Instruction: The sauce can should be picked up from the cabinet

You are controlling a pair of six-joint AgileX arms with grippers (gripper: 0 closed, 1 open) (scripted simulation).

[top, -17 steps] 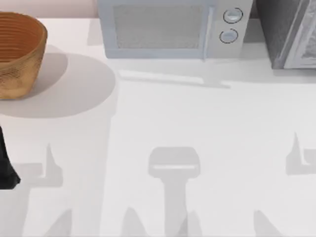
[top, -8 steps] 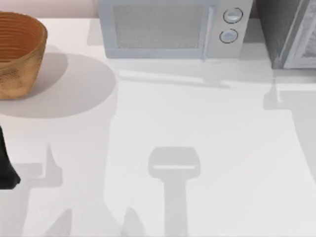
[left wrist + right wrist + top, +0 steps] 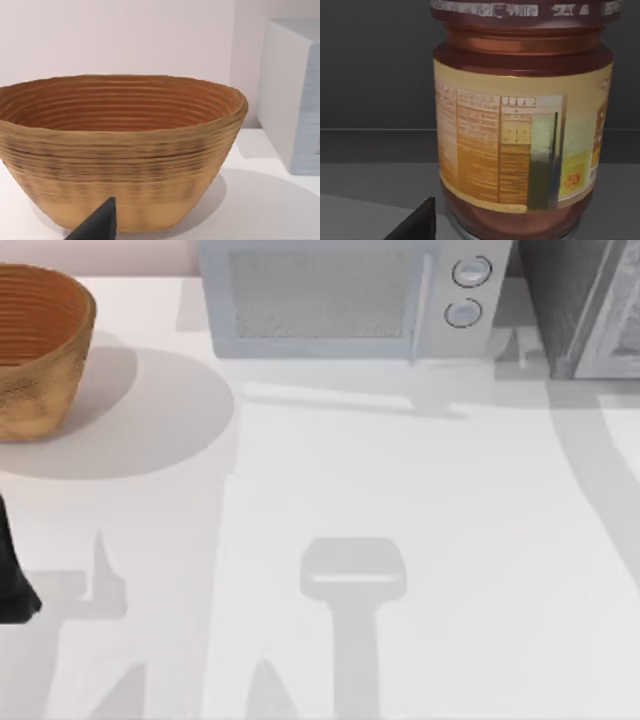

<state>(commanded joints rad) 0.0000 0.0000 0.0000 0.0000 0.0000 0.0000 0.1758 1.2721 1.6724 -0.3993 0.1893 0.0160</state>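
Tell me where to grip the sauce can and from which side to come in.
Grip the sauce can across its straight labelled body, below the narrower neck and lid band. It stands upright on a grey surface inside the dark cabinet, so a level approach from the open front, as the right wrist view faces it, probably suits best; the enclosure likely rules out coming from above. A finger shows low beside the can.
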